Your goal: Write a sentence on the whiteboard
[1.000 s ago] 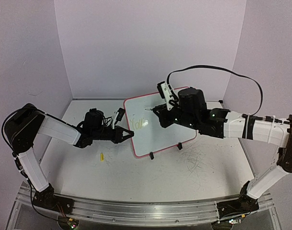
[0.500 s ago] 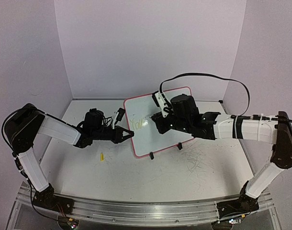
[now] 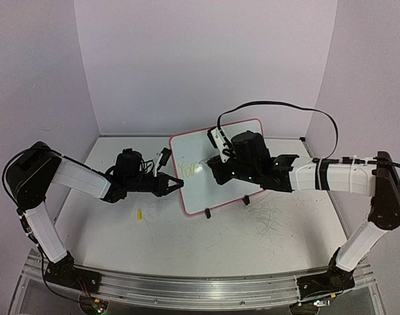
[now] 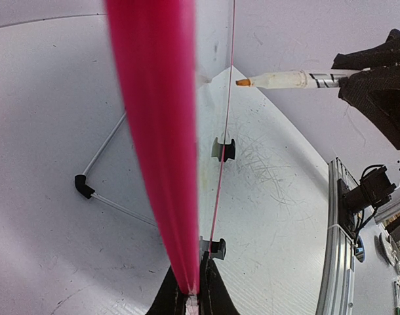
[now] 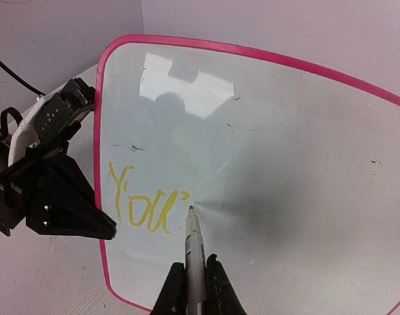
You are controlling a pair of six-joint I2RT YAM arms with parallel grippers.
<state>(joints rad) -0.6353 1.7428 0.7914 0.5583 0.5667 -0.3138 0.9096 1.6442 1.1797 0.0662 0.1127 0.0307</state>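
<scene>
Right wrist view: the whiteboard (image 5: pixel 285 164) stands tilted near the middle of the table (image 3: pixel 187 243), bearing the sentence (image 5: pixel 142 205), which reads only "You'". The marker (image 5: pixel 193 239), its tip at the board just right of the lettering, is clamped in the right gripper (image 5: pixel 195 272). The left gripper (image 3: pixel 176 184) pinches the board's left rim.

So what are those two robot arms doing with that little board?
They are writing on it. The left gripper is shut on the left edge of the whiteboard, holding it. The right gripper is shut on a marker, whose tip is right by the board, just past the yellow letters that read "You'". So the sentence has only just begun, and most of the board is blank.
</scene>
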